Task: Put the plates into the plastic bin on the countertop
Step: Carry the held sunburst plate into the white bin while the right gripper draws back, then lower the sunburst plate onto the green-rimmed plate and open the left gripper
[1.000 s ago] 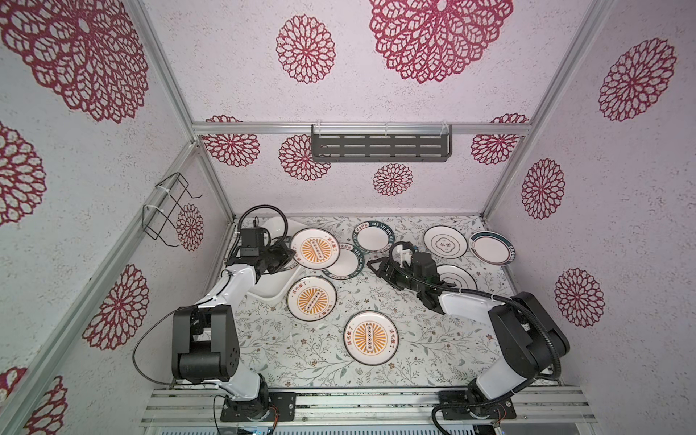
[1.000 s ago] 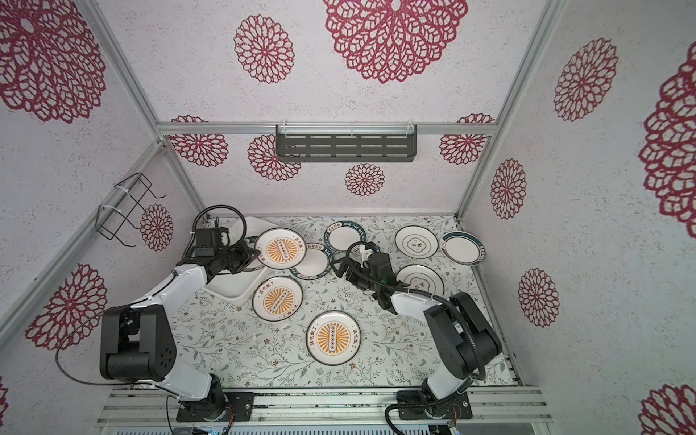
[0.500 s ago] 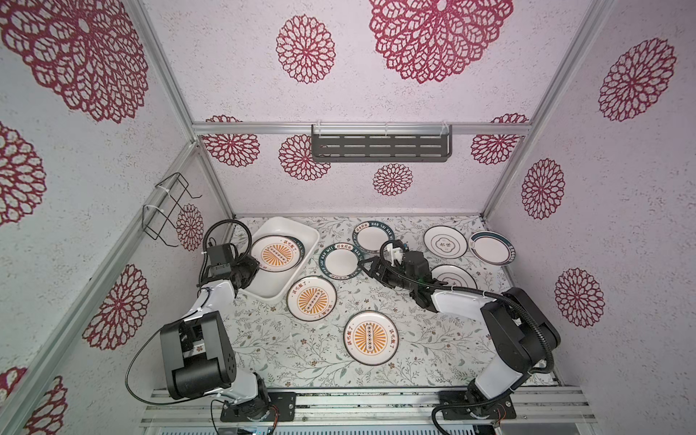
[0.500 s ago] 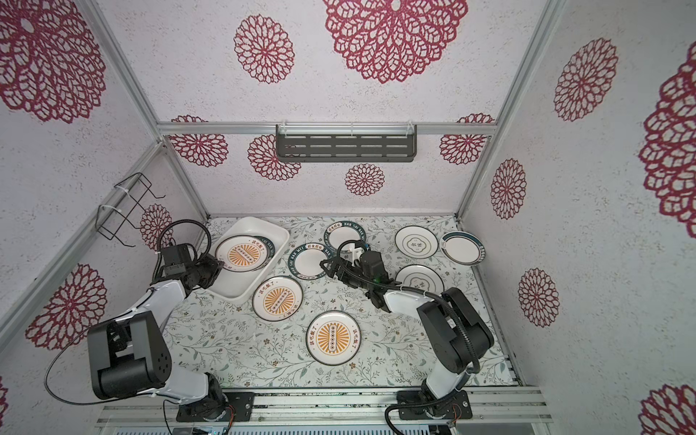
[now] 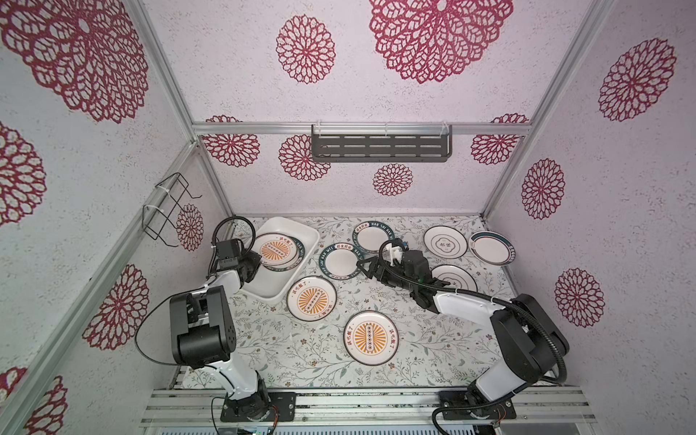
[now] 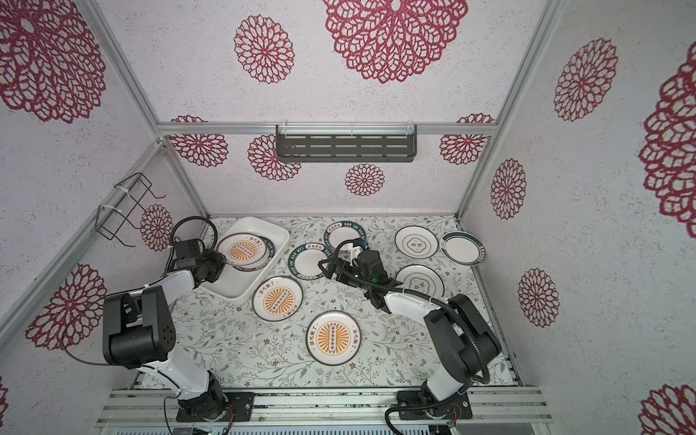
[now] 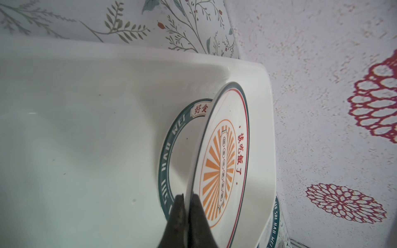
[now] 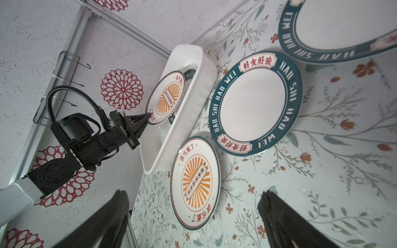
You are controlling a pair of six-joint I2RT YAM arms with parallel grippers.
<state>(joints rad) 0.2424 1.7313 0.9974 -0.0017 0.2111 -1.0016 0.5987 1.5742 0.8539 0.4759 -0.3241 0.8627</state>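
Two plates at the shallow white rectangular plastic bin (image 5: 272,288), rear left of the vine-printed table (image 5: 301,350): a round teal-rimmed white plate (image 7: 169,137) lies flat inside; a round white plate with orange sunburst centre (image 5: 277,250) is tilted above it, rim pinched by the left tool (image 7: 189,200), jaws narrow. The right tool (image 5: 366,265) gapes wide, empty, by the edge of another teal-rimmed plate (image 5: 339,261) on the table.
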